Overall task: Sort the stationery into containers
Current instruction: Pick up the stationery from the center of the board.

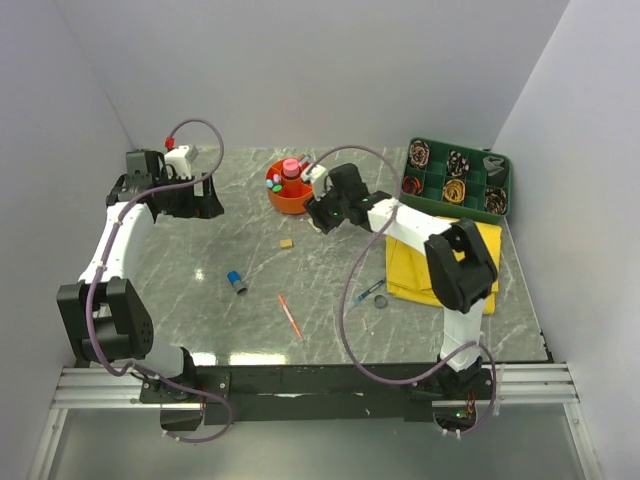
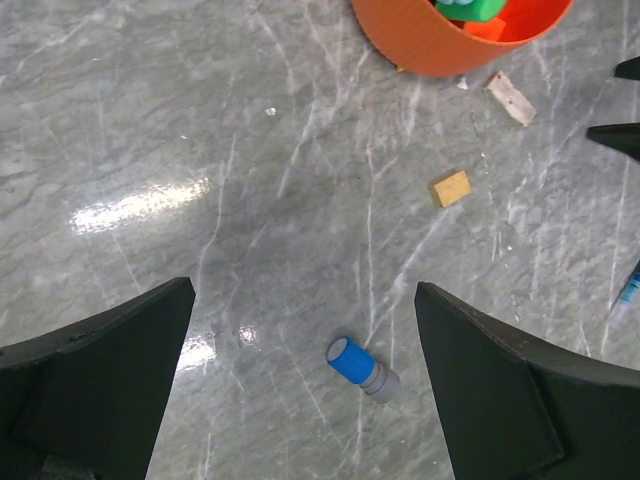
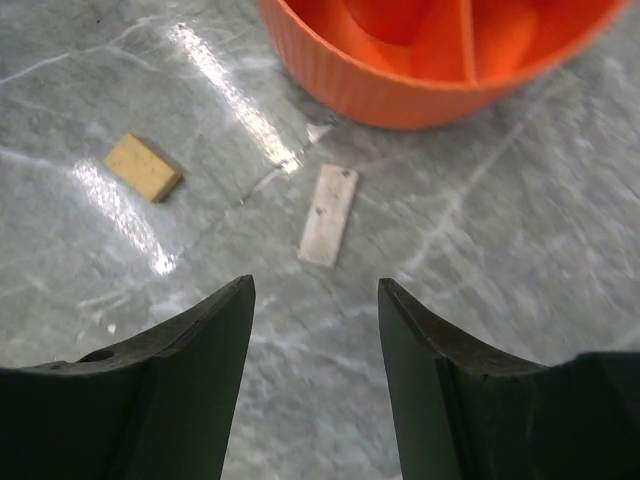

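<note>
Black fingers (image 3: 190,390) of the right claw (image 3: 315,290) fill the bottom of the right wrist view, spread apart with nothing held. Just above the gap, at centre frame, a pale flat eraser (image 3: 329,214) lies on the marble table (image 3: 530,290). The orange organiser (image 3: 400,100) spans the top of that frame, near the eraser's far end but not touching it. A yellow eraser (image 3: 143,166) sits at upper left.

In the left wrist view the left claw (image 2: 302,288) is also wide open and empty. A blue cap (image 2: 352,362) lies at lower centre, between its 2 fingers in the picture, and the organiser is cut off at the upper right.

From above, the green tray (image 1: 460,146) stands at upper right, well apart from both claws. A red pen (image 1: 290,315) lies at lower centre. A blue-tipped pen (image 1: 370,293) and a dark disc (image 1: 380,301) lie just beside the yellow cloth (image 1: 440,265).
</note>
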Tool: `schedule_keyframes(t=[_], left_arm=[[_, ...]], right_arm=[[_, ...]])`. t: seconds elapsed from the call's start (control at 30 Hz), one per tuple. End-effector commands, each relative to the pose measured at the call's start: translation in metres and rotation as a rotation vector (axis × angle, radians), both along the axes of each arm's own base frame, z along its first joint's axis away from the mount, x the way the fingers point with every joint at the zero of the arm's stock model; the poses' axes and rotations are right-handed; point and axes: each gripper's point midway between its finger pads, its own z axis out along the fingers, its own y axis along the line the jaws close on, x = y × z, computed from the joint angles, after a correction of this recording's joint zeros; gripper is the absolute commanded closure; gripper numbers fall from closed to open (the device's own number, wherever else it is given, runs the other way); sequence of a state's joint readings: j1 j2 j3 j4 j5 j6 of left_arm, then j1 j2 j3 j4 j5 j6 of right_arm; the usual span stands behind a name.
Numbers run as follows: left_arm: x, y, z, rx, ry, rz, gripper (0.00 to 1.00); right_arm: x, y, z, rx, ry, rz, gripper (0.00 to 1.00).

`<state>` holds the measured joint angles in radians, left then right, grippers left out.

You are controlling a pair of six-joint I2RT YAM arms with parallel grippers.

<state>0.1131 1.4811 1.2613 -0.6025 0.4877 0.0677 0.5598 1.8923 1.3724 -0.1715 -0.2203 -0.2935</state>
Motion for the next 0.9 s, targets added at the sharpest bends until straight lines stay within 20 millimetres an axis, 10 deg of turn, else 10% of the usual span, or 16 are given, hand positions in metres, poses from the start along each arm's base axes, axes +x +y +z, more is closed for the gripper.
schedule_keyframes(t=[0.0,0.87], left_arm=[[0.015,0.01,0.024,0.035,-0.084,0.019,0.0],[0.039,0.026,0.029,-0.017,-0.091,0.063,0.01]], right_arm=[[0.015,0.03,0.013,-0.009,-0.062,0.033,0.4],[0.019,0.016,-0.054,-0.195,0.059,-0.057,0.44]])
